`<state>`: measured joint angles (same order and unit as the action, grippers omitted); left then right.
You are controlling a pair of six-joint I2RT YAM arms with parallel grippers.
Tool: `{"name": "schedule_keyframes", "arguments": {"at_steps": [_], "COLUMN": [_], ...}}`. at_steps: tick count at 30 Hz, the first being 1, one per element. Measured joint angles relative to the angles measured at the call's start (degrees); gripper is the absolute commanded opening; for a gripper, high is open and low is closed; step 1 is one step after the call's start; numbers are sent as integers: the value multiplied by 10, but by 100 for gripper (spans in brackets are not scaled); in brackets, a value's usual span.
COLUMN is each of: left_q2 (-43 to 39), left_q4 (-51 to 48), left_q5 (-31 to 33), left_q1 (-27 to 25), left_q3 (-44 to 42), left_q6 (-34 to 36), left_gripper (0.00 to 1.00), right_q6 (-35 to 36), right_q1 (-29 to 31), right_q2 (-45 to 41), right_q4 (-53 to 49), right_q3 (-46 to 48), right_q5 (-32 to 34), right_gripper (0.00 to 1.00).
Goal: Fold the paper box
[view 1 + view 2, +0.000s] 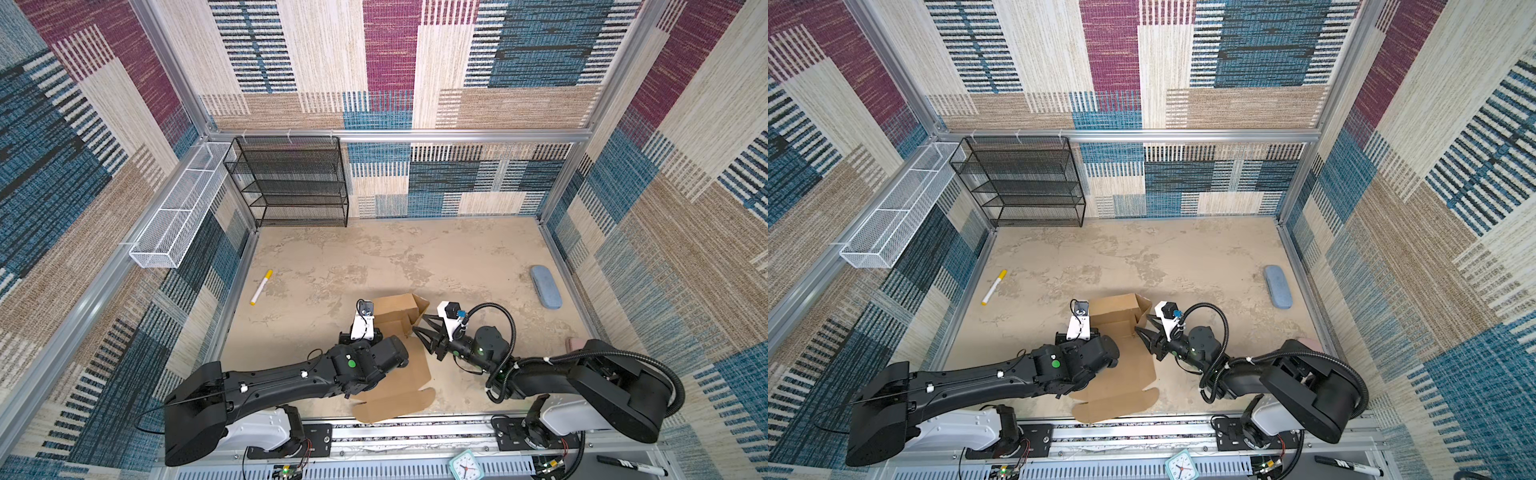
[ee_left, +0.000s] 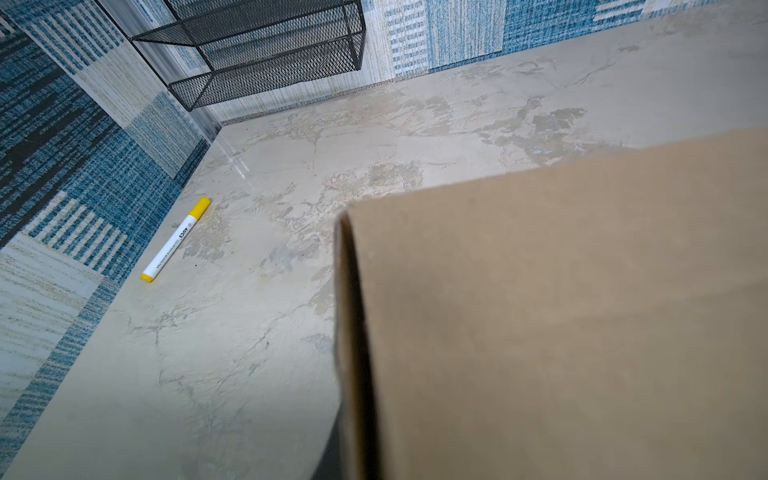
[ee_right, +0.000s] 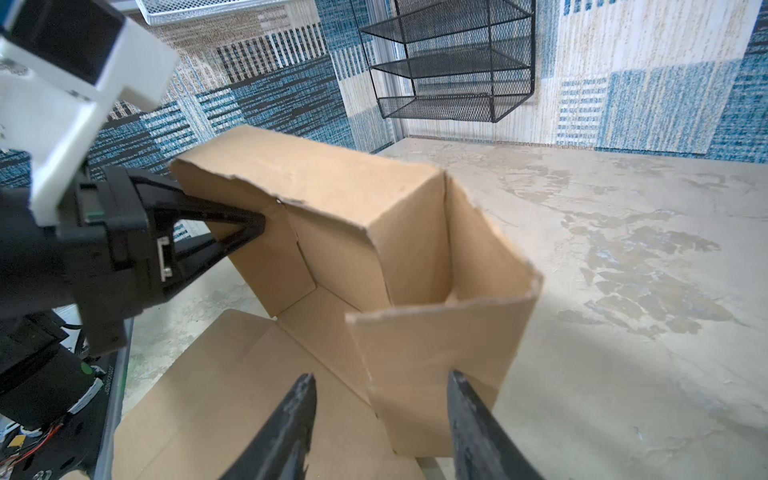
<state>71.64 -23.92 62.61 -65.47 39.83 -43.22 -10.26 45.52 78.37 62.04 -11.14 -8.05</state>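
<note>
Paper box [image 3: 332,195] edge between right gripper's [image 3: 381,375] jaws

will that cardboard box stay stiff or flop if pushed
Probably flexes at its creases: the cardboard box is thin, its walls half-folded. Likely light and apt to slide on the smooth table, though the left gripper seems to pinch one wall.

Brown corrugated cardboard box [image 1: 397,311] on mottled beige table [image 1: 415,249], centre toward 6 o'clock edge. Raised walls at box's 12 o'clock end, flat panels toward 6. Left gripper [image 3: 259,224] against box wall at 9 o'clock. Right gripper [image 1: 420,325] at box's 3 o'clock wall, fingers either side of it. Yellow-capped white marker [image 1: 261,286] at box's 10 o'clock, near table edge. Blue-grey oblong case [image 1: 545,286] at box's 2 o'clock, well apart. Black wire-mesh shelf rack [image 1: 291,183] in table's 11 o'clock corner. White wire-mesh basket [image 1: 178,208] on wall at rack's 8 o'clock.
</note>
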Motion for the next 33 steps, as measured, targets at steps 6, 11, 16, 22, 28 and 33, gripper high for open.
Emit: {"name": "schedule_keyframes", "arguments": {"at_steps": [6, 11, 16, 22, 28, 33], "left_q2": [-19, -34, -35, -58, -92, -106], "left_q4": [45, 83, 120, 146, 165, 163], "left_q5": [-5, -23, -46, -77, -106, -122], "left_q1": [7, 19, 24, 36, 50, 65], "left_q3": [-45, -66, -78, -110, -133, -132], "left_q6": [30, 59, 74, 73, 71, 52], "left_gripper": [0, 0, 0, 0, 0, 0], "right_q6": [-29, -71, -115, -144, -167, -178], "right_q1": [-6, -40, -90, -108, -108, -106], "right_q2": [-136, -240, -145, 17, 83, 94], "right_q4": [-80, -169, -260, -346, -373, -357], "right_q3": [19, 5, -90, -183, -192, -161], "right_q5": [27, 76, 82, 50, 26, -14], "right_gripper": [53, 54, 53, 52, 52, 52]}}
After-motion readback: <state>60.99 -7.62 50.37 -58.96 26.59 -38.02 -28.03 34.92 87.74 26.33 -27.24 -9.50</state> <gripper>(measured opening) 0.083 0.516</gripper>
